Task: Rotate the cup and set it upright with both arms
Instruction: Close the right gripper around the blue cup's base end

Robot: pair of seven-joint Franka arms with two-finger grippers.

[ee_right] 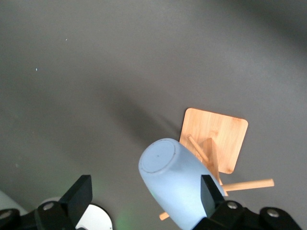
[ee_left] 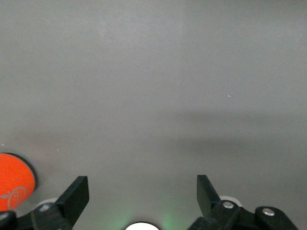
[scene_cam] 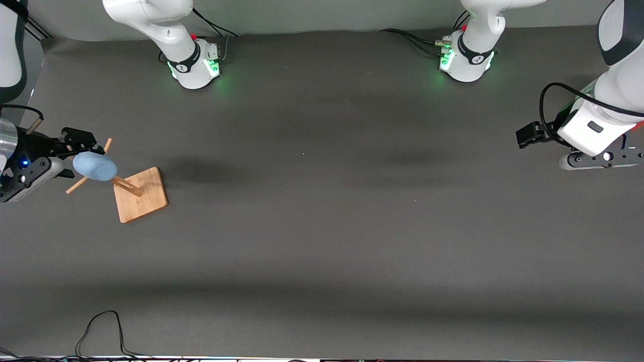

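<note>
Up at the right arm's end of the table: right gripper (ee_right: 144,201) spread wide around the cup (scene_cam: 94,166), one fingertip (ee_right: 211,190) touching its wall, the other well clear. Pale-blue cup hung tilted, base outward, on a peg of the wooden stand (scene_cam: 140,194), whose square base sits on the dark table (scene_cam: 322,226). At the left arm's end: left gripper (ee_left: 143,199) waiting over bare tabletop, fingers parted, holding nothing; orange disc (ee_left: 13,179) beside it.
</note>
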